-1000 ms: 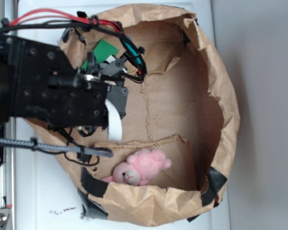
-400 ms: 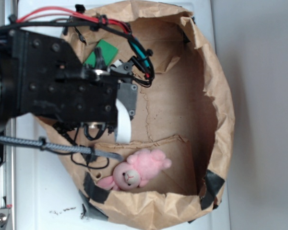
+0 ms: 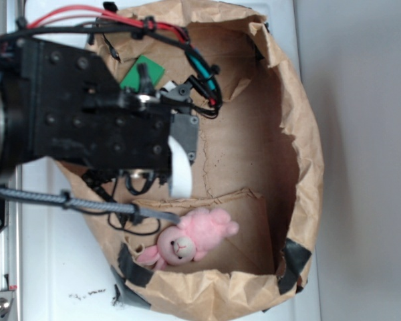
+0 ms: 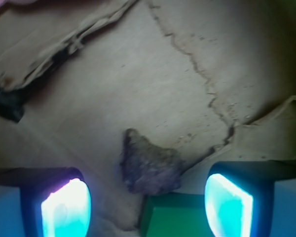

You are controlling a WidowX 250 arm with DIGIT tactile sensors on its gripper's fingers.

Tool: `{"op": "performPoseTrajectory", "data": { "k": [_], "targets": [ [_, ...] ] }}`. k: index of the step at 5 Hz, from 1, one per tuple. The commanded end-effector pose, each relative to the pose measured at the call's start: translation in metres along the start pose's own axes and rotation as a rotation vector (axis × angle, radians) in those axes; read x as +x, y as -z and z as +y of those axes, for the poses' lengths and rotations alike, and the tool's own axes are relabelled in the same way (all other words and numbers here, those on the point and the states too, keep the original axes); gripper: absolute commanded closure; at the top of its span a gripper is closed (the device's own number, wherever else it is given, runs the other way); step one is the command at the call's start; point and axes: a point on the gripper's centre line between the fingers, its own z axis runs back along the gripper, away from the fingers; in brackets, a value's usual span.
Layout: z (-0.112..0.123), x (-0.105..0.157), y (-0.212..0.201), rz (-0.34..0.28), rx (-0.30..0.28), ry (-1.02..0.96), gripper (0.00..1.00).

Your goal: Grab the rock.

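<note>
Exterior view: rock hidden under arm (image 3: 73, 114). Wrist view: green block (image 4: 187, 217) cut off by bottom edge.

Rock (image 4: 150, 165): in the wrist view we see it lying on the cardboard floor (image 4: 153, 84), between the two fingers of the claw (image 4: 147, 207) and slightly ahead of their tips, touching neither.
Block (image 4: 175, 217): we find it just behind the rock and toward the right finger (image 4: 229, 202), its near edge touching or slipping under the rock; we cannot tell which.
Crack in the floor (image 4: 197, 69): it runs ahead of the claw and down toward the right finger.
Plush (image 3: 190, 237): in the exterior view we see it beside the claw, near the bag wall (image 3: 307, 174), apart from the fingers.
Arm (image 3: 73, 120): it reaches over the bag rim into the bag.
</note>
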Motion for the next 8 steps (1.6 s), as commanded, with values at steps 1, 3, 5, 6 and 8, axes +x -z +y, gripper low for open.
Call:
{"op": "performPoseTrajectory", "data": {
  "k": [1, 3, 5, 6, 8],
  "targets": [
    [-0.008, 0.025, 0.002, -0.036, 0.046, 0.045, 0.00],
    [-0.020, 0.025, 0.013, -0.037, 0.068, 0.079, 0.00],
    [-0.021, 0.021, 0.022, 0.005, 0.097, 0.081, 0.00],
    [-0.019, 0.020, 0.027, 0.016, 0.118, 0.064, 0.00],
    [-0.014, 0.024, 0.035, 0.029, 0.143, 0.043, 0.00]
  ]
}}
